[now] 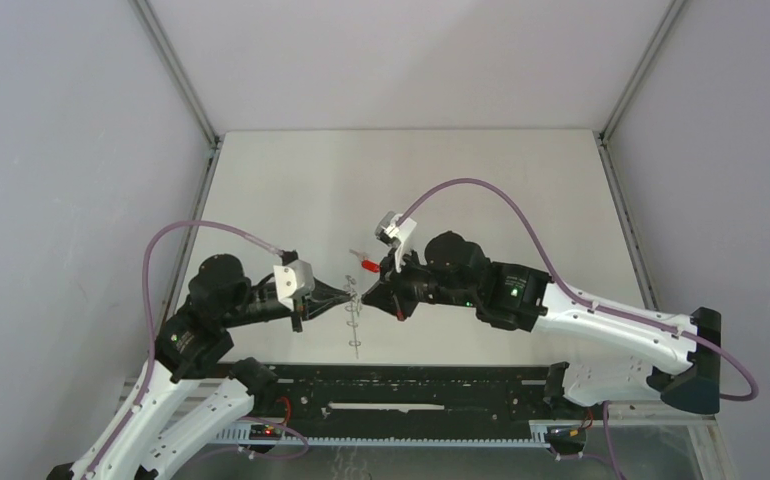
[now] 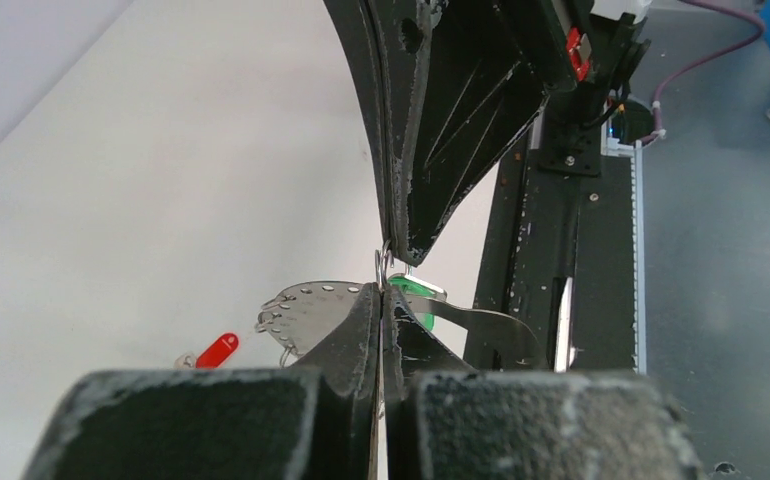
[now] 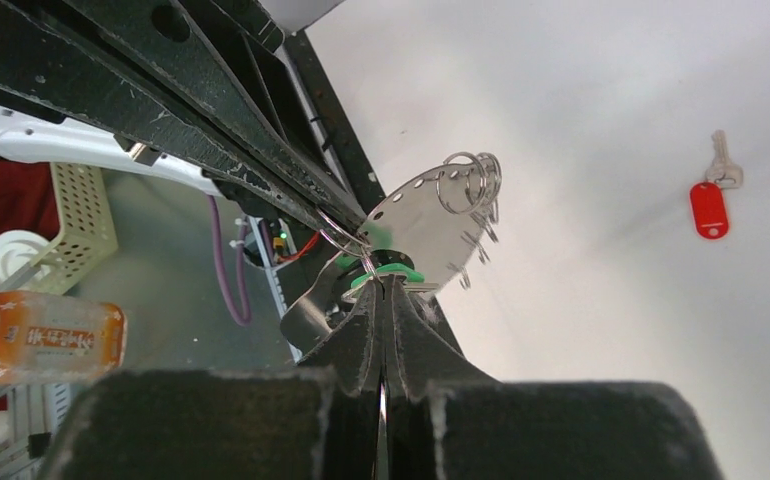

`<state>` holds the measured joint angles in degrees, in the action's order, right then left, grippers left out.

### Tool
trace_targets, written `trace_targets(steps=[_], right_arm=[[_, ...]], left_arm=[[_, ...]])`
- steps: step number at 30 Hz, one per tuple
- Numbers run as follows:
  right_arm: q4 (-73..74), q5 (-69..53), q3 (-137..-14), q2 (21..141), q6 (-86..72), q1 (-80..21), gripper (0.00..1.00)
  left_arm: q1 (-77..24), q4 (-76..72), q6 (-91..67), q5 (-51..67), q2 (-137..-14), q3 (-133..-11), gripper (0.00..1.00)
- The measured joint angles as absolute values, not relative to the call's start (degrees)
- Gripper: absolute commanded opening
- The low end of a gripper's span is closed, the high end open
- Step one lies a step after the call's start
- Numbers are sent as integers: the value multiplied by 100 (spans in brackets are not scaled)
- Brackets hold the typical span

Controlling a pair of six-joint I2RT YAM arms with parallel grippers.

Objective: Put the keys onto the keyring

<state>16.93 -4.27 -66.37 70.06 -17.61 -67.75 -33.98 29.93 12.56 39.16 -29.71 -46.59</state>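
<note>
Left claw point(image 1: 344, 293): fingers pressed together. The tips pinch the keyring point(image 2: 383, 264), a small split ring that pokes out just past them.
Right claw point(image 1: 369, 296): fingers pressed together and clamped on the thin metal ring of the green key point(image 3: 387, 268).
Claw relation: the two claws meet tip to tip above the near middle of the desk point(image 1: 461, 190). The left claw reaches in from the left and the right claw from the right.
Keyring location: raised off the desk, at the point where the two claw tips meet. In the right wrist view it loops between the left claw's tip and the green head.
Green key location: raised off the desk in the right claw, touching or just beside the keyring. Its blade is hidden, so I cannot tell whether it is threaded onto the ring.
Red key point(image 1: 369, 265): lies flat on the desk just beyond the claw tips, with nothing gripping it. Its red head and silver blade are both visible, apart from the keyring.
Perforated metal plate point(image 3: 426, 225): hangs at the claw tips behind the keyring, with a row of holes along its edge.
Spare split rings point(image 3: 471, 180): several are clustered at the plate's far end.
</note>
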Motion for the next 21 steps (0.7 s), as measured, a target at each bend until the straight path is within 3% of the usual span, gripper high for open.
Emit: trace_targets(steps=[21], right_arm=[[797,-3118,-6080,6508,-1977,-5898,0]], left_arm=[[-3400,2547,803,5024,-3162,-4998,0]])
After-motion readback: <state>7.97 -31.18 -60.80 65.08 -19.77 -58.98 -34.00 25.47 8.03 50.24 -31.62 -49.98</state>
